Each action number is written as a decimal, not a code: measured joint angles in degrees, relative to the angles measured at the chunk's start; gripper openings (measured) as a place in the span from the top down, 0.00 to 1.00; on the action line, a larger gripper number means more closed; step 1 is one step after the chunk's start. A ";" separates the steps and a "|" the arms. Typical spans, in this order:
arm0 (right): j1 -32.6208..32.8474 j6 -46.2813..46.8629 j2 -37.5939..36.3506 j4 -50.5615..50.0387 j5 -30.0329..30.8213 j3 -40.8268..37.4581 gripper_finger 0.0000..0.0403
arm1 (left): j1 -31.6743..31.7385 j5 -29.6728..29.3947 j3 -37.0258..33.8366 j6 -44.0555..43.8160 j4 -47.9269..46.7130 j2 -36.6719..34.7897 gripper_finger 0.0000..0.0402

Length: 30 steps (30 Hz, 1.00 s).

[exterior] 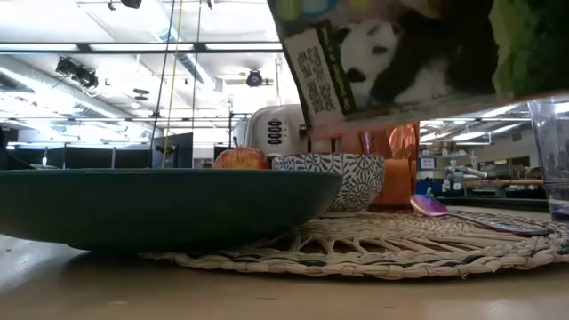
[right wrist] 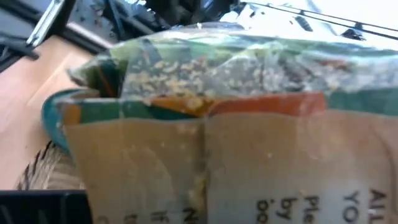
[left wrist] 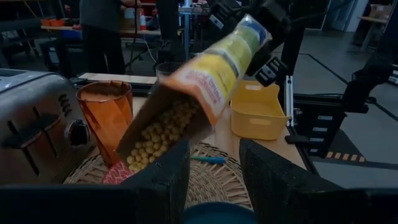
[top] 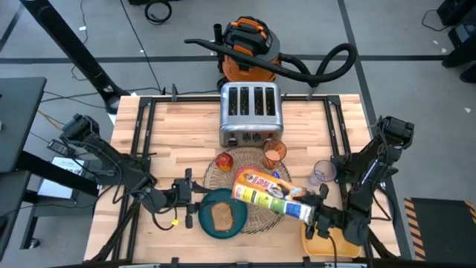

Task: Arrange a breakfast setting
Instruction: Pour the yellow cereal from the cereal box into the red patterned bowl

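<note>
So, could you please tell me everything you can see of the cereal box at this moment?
The cereal box is a cardboard carton printed in yellow, orange and green, with a panda on one face. The right gripper clamps its closed end and holds it in the air, tipped with the open mouth lowest, over the woven placemat between the orange cup and the teal plate. The left wrist view looks into the open mouth, packed with round pale cereal balls. Nothing else touches it.
</note>
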 joint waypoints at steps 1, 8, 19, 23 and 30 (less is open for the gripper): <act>-0.02 1.75 0.00 -2.38 -0.66 0.00 0.57 | 0.00 0.00 0.00 0.00 -0.01 0.00 0.64; -0.92 12.36 -0.61 -14.60 -4.97 0.00 0.57 | 0.00 -0.02 0.00 -0.66 -0.01 0.00 0.64; -2.94 10.61 -10.05 -23.80 -12.64 0.00 0.57 | 0.85 -0.02 0.00 -0.68 0.16 0.00 0.64; -4.82 10.11 -12.30 -27.05 -16.35 0.00 0.57 | 1.31 -0.02 0.00 -0.68 0.16 0.00 0.64; -7.18 6.47 -15.41 -28.25 -20.40 0.00 0.57 | 1.51 -0.02 0.00 -0.66 0.16 0.00 0.64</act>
